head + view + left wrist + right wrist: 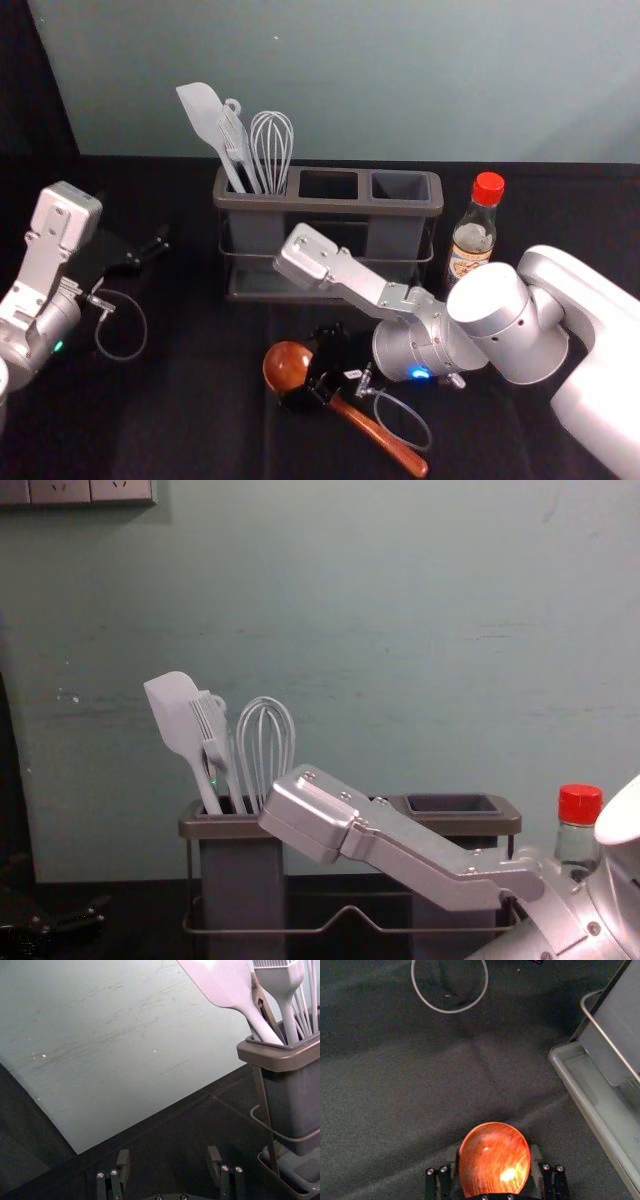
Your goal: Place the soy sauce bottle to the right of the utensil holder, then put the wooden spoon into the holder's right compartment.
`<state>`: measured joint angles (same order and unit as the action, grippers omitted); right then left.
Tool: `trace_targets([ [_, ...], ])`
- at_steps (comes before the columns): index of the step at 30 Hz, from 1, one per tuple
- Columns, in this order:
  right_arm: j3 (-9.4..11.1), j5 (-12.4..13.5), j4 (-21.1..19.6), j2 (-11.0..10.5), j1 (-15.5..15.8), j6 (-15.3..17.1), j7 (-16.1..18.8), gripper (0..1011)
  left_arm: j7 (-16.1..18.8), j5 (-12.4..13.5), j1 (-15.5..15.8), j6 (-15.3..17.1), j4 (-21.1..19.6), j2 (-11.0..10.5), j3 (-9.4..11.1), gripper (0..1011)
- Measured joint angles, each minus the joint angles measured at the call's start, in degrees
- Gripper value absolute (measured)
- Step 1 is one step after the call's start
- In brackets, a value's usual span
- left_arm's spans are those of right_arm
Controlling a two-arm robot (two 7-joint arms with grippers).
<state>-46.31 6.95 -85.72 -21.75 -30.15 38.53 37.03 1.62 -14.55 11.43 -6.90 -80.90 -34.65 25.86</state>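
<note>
Right gripper (308, 371), near side of utensil holder (328, 206): jaws wide apart, astride the bowl of the wooden spoon (376, 432); clamping cannot be determined. Soy sauce bottle (474, 236) upright, right of holder. Left gripper (158, 243), left of holder: jaws apart.

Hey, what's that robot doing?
The robot's right end effector is at the wooden spoon, in front of the utensil holder; whether it grips is unclear. The soy sauce bottle stands to the holder's right. The spoon isn't in the right compartment yet. The left end effector is open, off left.
</note>
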Motion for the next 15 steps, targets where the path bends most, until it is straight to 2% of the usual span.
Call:
trace_targets([
  [3,0.0,0.0,0.0,0.0,0.0,0.0,0.0,840,0.0,0.0,0.0,0.0,0.0,0.0,0.0,1005],
  [15,0.0,0.1,0.0,0.0,0.0,0.1,0.0,838,0.0,0.0,0.0,0.0,0.0,0.0,0.0,1005],
])
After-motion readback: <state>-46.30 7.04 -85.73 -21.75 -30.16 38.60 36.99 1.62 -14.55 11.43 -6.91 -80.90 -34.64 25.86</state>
